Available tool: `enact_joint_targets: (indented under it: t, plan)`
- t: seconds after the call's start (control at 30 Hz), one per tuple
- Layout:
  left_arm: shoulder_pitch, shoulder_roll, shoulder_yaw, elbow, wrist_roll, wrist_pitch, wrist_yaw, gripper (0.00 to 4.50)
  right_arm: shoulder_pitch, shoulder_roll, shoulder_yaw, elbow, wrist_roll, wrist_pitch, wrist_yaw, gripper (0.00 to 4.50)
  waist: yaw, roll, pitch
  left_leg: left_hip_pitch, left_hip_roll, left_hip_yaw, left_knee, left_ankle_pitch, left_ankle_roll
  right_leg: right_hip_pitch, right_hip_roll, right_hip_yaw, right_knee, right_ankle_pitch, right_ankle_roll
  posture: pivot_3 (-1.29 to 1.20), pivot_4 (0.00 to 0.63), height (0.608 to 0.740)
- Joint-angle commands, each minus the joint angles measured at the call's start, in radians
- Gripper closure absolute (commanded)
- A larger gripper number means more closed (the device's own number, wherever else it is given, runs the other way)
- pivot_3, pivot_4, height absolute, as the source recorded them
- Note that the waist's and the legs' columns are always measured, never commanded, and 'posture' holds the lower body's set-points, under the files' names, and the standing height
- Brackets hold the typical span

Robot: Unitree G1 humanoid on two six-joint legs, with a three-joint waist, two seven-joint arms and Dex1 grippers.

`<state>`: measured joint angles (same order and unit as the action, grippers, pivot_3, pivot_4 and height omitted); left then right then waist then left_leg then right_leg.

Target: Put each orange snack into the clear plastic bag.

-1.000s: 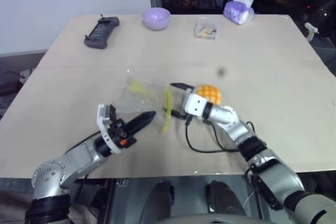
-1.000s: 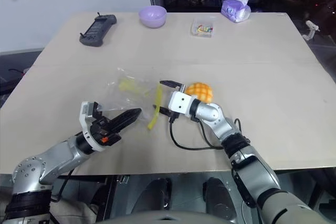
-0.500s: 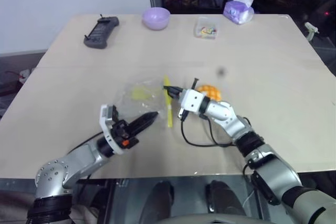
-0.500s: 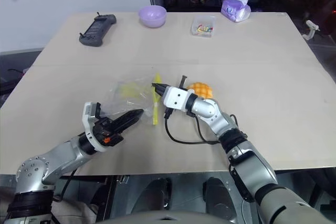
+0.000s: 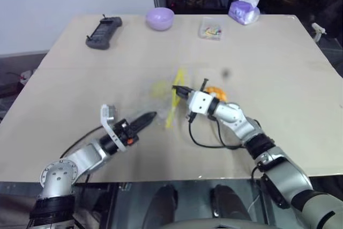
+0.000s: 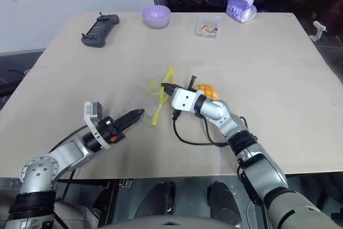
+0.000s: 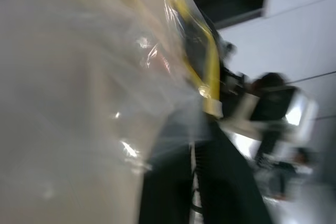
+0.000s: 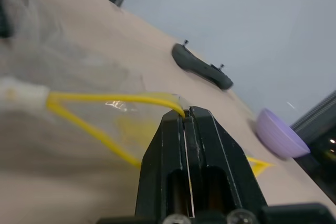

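Observation:
The clear plastic bag hangs crumpled in the middle of the table, its yellow seal strip raised off the top. My right gripper is shut on that strip, which is pinched between its black fingertips. The orange snack, a domed bun with a grid pattern, lies on the table just behind the right wrist and is partly hidden by it. My left gripper points level at the bag's lower left edge, its tip close to the film. The bag drapes right in front of it in the left wrist view.
Along the far edge stand a black controller, a purple bowl, a small clear box of colourful bits and a purple tissue pack. A black cable loops on the table under my right arm.
My right gripper went from open to shut on the yellow strip and lifted it, pulling the bag up. My left gripper rolled and moved forward toward the bag.

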<state>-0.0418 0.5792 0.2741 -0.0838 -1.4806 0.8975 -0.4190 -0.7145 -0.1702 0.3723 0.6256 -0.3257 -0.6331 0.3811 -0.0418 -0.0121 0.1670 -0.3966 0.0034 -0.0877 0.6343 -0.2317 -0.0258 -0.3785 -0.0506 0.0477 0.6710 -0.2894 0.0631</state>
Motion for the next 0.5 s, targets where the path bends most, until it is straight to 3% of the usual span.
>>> enact_joint_targets:
  t: [0.03, 0.07, 0.2, 0.33, 0.47, 0.5]
  plan:
    - [-0.048, -0.020, 0.010, 0.068, 0.144, -0.060, 0.038, 2.86, -0.030, -0.007, -0.032, -0.030, -0.001, 0.009, -0.036, 4.50, 0.000, 0.000, 0.000, 0.000, 0.000, 0.000, 0.000, 0.000, 0.000, 0.000, 0.000, 0.000, 0.000, 0.000, 0.000, 0.00, 0.150, 0.740]
    - [-0.059, -0.019, 0.016, 0.077, 0.169, -0.071, 0.012, 2.46, -0.031, -0.010, -0.033, -0.033, -0.003, 0.016, -0.041, 4.50, -0.001, 0.000, 0.000, 0.000, 0.000, -0.001, 0.000, 0.000, 0.000, 0.000, 0.000, 0.000, 0.000, 0.000, 0.000, 0.00, 0.150, 0.740]
    - [-0.105, -0.010, 0.055, 0.088, 0.225, -0.096, -0.038, 2.46, -0.032, -0.015, -0.049, -0.052, -0.023, 0.059, -0.085, 4.50, -0.002, -0.001, 0.001, -0.001, 0.000, -0.001, 0.000, 0.000, 0.000, 0.000, 0.000, 0.000, -0.001, 0.000, 0.000, 0.00, 0.150, 0.740]
    - [-0.164, 0.046, 0.086, -0.108, 0.182, -0.083, -0.170, 2.46, -0.078, 0.000, -0.076, -0.062, -0.202, 0.341, -0.356, 4.50, 0.001, -0.006, 0.008, -0.002, 0.001, -0.001, -0.001, 0.001, -0.001, -0.001, 0.000, -0.001, 0.000, 0.000, 0.000, 0.00, 0.150, 0.740]
    - [-0.203, 0.052, 0.085, -0.208, 0.170, -0.082, -0.205, 2.46, -0.104, 0.005, -0.061, -0.092, -0.302, 0.494, -0.470, 4.50, 0.000, -0.006, 0.008, -0.002, 0.000, -0.001, -0.001, 0.003, -0.005, -0.001, 0.000, -0.001, -0.002, 0.000, 0.000, 0.00, 0.150, 0.740]
    - [-0.220, 0.052, 0.059, -0.226, 0.225, -0.103, -0.191, 2.46, -0.111, 0.009, -0.066, -0.097, -0.307, 0.524, -0.480, 4.50, 0.000, -0.006, 0.008, -0.002, 0.000, -0.001, -0.002, 0.003, -0.005, -0.001, 0.000, -0.001, -0.003, 0.000, 0.000, 0.00, 0.150, 0.740]
